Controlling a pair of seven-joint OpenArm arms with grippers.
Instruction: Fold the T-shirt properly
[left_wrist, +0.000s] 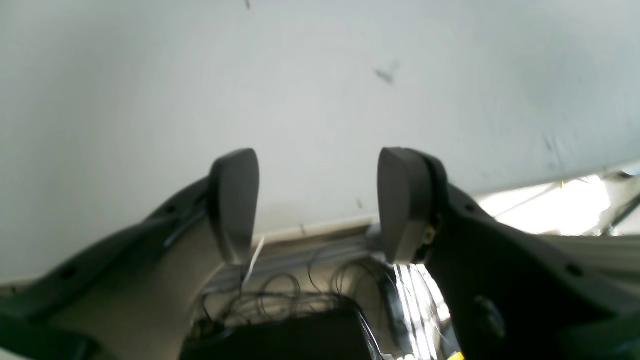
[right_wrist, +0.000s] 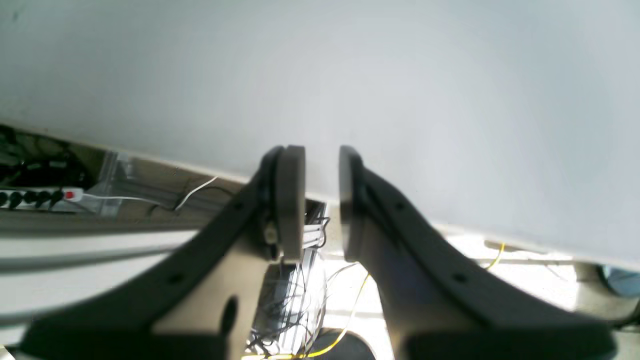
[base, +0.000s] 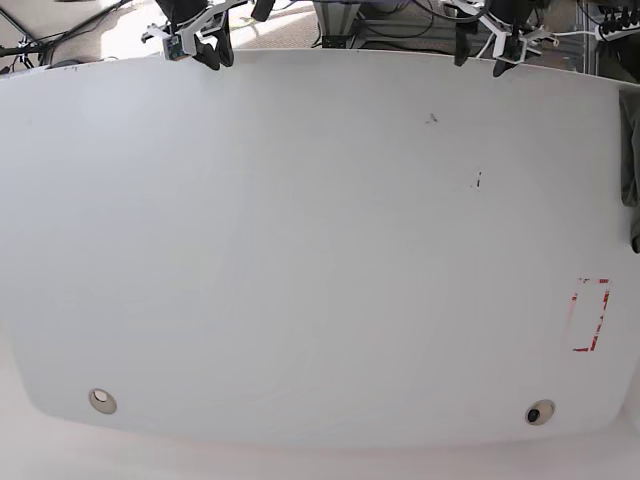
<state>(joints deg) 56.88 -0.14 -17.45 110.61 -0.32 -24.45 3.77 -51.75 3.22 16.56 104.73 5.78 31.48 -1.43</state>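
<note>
Only a strip of the dark T-shirt (base: 630, 160) shows, at the far right edge of the base view, beside the white table (base: 320, 250). Both grippers hang over the table's far edge, well away from the cloth. My left gripper (left_wrist: 320, 205) is open wide and holds nothing; in the base view the left gripper (base: 478, 60) is at the top right. My right gripper (right_wrist: 321, 200) has its jaws a narrow gap apart, also holding nothing; in the base view the right gripper (base: 215, 58) is at the top left.
A red rectangle mark (base: 590, 315) is on the table near its right side. Two round holes (base: 101, 401) (base: 539, 413) sit near the front edge. Behind the far edge lie loose cables (left_wrist: 280, 295) and a power strip (right_wrist: 35, 196).
</note>
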